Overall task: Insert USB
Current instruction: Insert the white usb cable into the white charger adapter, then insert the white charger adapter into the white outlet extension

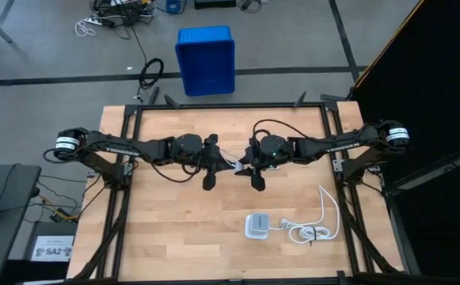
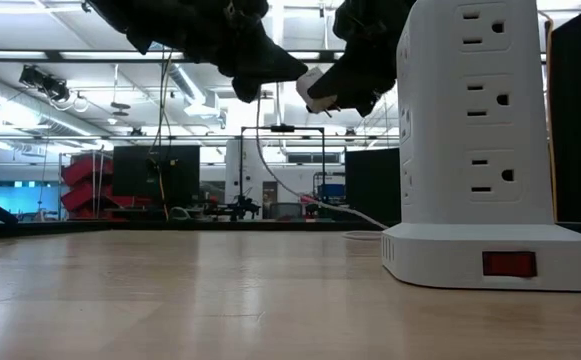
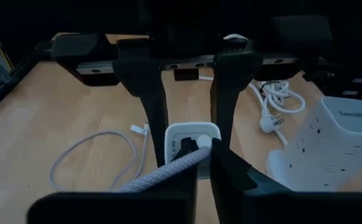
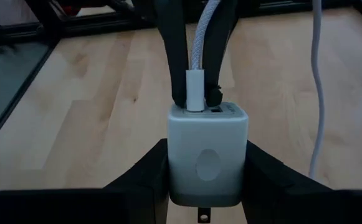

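Both grippers meet above the table's middle. My left gripper [image 1: 214,165] is shut on the USB cable [image 3: 93,155], thin, white and braided near the plug. The rest hangs down [image 2: 260,150] and lies in a loose loop on the wood. My right gripper [image 1: 253,168] is shut on a small white cube [image 4: 209,155]. The cable's plug [image 4: 196,90] stands end-on against the cube's port face. How deep it sits does not show. My left gripper [image 3: 196,155] pinches the USB cable at its plug end [image 4: 196,74], between the two fingers [image 4: 174,50]. The fingers lie along the cable and come level from the table's left. The plug points at the cube, lifted clear of the table. My right gripper [image 4: 207,152] pinches the white cube by its two opposite side walls [image 4: 174,155], one finger [image 4: 143,174] on each. It comes level from the table's right. The cube is lifted clear, with its port face [image 4: 221,111] turned toward the left gripper.
A white power tower [image 1: 257,226] stands on the table nearer the near edge, right of centre, with its thicker bundled cord [image 1: 309,229] beside it. A blue bin [image 1: 206,59] sits on the floor beyond the far edge. The table's left half is bare wood [image 1: 158,229].
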Tool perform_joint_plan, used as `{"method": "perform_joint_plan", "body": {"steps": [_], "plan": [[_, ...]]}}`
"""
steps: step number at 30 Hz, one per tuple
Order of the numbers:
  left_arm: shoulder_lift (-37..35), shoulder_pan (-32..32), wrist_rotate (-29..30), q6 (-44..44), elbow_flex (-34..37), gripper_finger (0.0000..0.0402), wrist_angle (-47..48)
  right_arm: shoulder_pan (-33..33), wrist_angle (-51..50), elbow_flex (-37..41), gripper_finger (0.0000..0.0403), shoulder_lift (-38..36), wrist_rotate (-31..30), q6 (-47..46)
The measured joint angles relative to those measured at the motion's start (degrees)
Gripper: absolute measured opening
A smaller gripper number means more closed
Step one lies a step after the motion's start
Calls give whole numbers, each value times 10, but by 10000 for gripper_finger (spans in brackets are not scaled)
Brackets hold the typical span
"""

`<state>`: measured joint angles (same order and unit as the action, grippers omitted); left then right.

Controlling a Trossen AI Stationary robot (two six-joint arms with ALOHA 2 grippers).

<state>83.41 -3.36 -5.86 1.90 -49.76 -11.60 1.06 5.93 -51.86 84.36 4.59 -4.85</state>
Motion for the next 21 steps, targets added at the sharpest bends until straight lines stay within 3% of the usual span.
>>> {"method": "perform_joint_plan", "body": {"steps": [6,12,21], "plan": [[-19,0,3,-21,1,75,10,0,28,0,111,0,-19,0],[-68,0,29,-46,3,128,86,1,50,-2,111,-1,-33,-11],[-106,9,64,-37,3,163,192,11,63,-5,111,-4,4,-7]]}}
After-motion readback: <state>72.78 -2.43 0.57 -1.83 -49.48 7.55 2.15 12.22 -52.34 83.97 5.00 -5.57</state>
